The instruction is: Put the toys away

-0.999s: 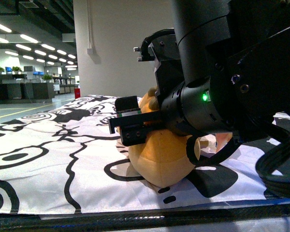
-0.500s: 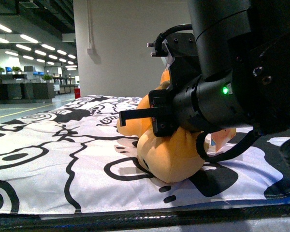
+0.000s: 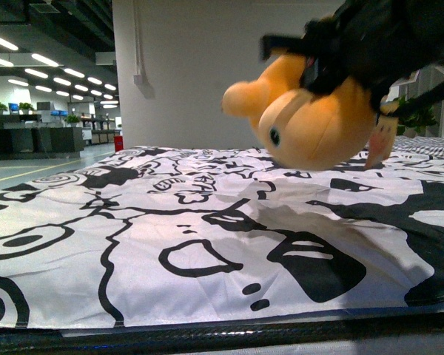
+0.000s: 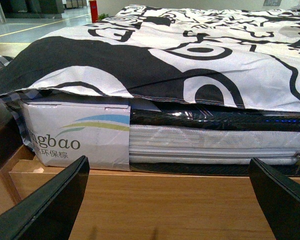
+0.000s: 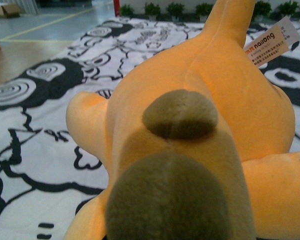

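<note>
A yellow-orange plush toy (image 3: 318, 122) hangs in the air above the black-and-white patterned cloth (image 3: 133, 229), held from above by my right gripper (image 3: 333, 55), which is shut on it. The right wrist view is filled by the plush toy (image 5: 200, 130), its brown patches close to the camera and its paper tag (image 5: 267, 42) sticking out; the jaws themselves are hidden. My left gripper (image 4: 175, 200) is open and empty, low over a wooden surface (image 4: 165, 200) beside the cloth-covered table.
A white box with printed lettering (image 4: 75, 132) and a dark slab edge (image 4: 215, 120) lie under the cloth's (image 4: 190, 55) hanging edge. A white pillar (image 3: 185, 74) stands behind the table.
My right gripper has lifted the plush toy off the cloth and carried it up and to the right. The arm's bulk has left the middle of the front view.
</note>
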